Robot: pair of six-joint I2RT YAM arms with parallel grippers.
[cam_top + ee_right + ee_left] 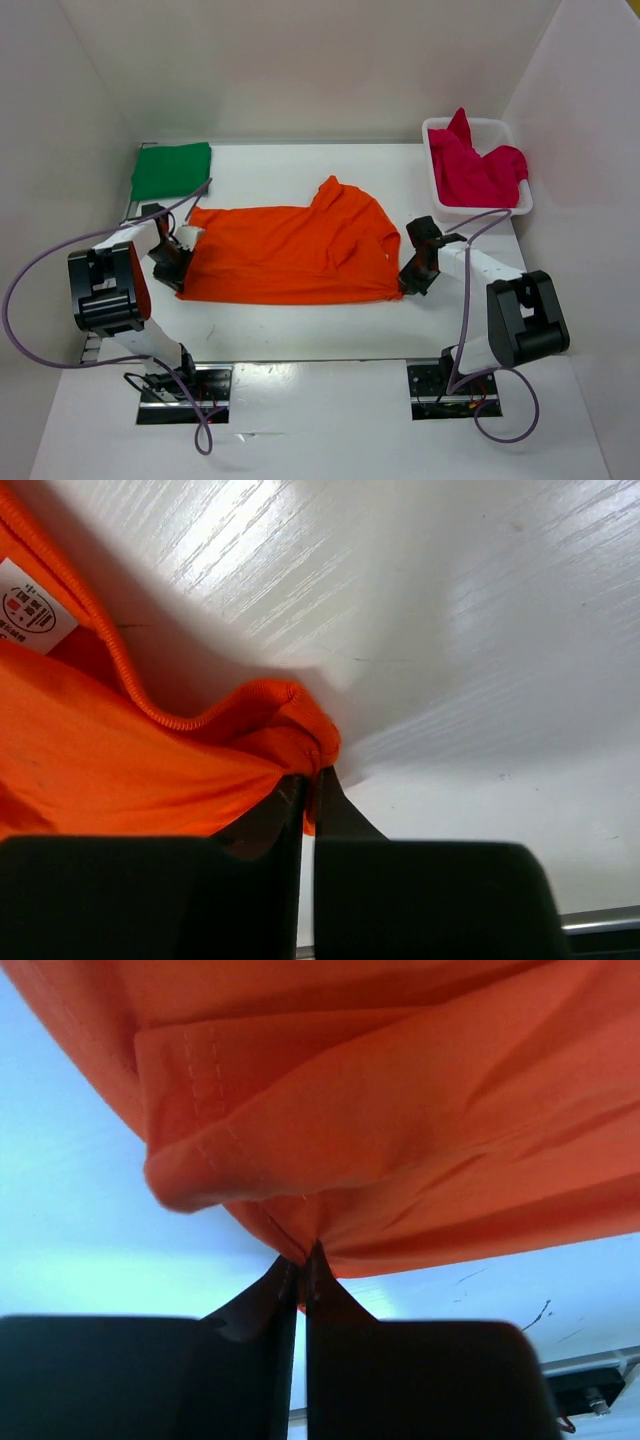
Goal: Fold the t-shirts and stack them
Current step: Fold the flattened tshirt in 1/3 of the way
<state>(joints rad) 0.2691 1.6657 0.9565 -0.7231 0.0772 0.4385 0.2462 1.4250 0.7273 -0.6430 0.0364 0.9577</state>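
- Top view: a soft, plain orange t-shirt [290, 255] lies spread, a little rumpled, on the flat white table [300, 330], stretched between the two pincers.
- The left pincer [183, 262] sits at the shirt's left edge and the right pincer [405, 283] at its near right corner, both low to the table.
- Beyond the left pincer and apart from it lies a folded, plain green t-shirt [172, 170].
- Beyond the right pincer, well apart, a crumpled magenta-red t-shirt [485, 170] sits heaped inside a white plastic tub.
- Left wrist view: the left pincer [303, 1265] is pressed together, pinching a bunched fold of the orange t-shirt [400, 1140]. The stitched hem hangs just above the tips, with the table [80, 1220] behind.
- Right wrist view: the right pincer [312, 780] is pressed together, pinching the orange t-shirt [120, 770] at its ribbed neckband [130, 680].
- The cloth spreads left of this pincer, with a small white printed label [30, 608] further left. White table [450, 630] lies beyond and to the right.
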